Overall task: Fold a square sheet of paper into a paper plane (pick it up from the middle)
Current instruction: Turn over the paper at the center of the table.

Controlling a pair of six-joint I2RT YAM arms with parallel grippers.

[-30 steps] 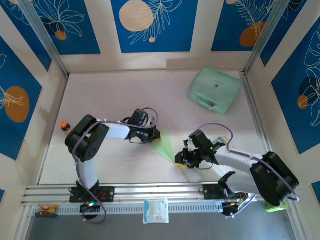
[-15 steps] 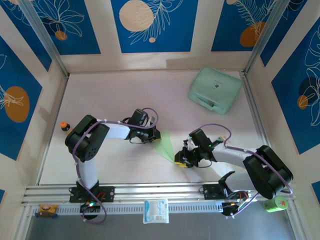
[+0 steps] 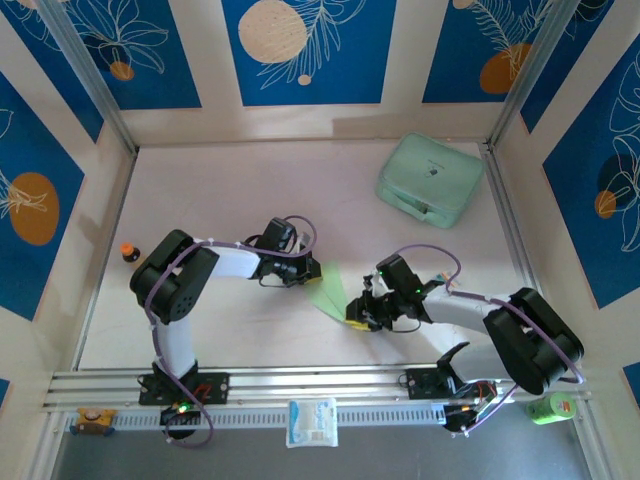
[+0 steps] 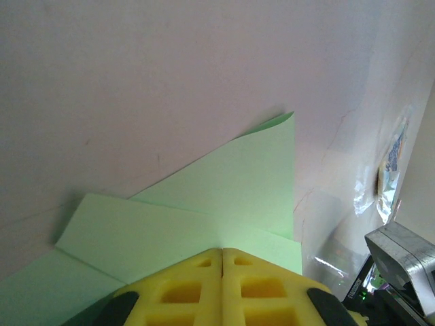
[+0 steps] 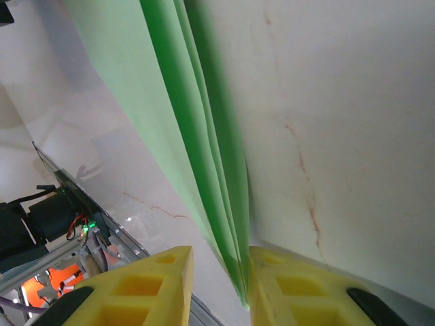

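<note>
The light-green sheet of paper (image 3: 330,293) lies mid-table, folded into a narrow pointed paper plane shape with layered flaps (image 4: 231,183). My left gripper (image 3: 312,270) is shut, its yellow tips (image 4: 222,252) pressed together and resting on the paper's far end. My right gripper (image 3: 358,320) stands at the paper's near end. In the right wrist view the upright folded layers (image 5: 197,136) pass between its jaws (image 5: 221,261). They lie against the right finger (image 5: 292,285), with a clear gap to the left finger (image 5: 146,285).
A thick mint-green case (image 3: 430,180) sits at the back right. A small orange-capped bottle (image 3: 129,252) stands at the left edge. A white-and-blue packet (image 3: 311,421) lies on the front rail, and a green object (image 3: 553,407) sits by the right base.
My right gripper has shifted slightly left along the table toward the paper and its jaws have narrowed a little. The paper's near end has shifted with it. The left arm has not moved.
</note>
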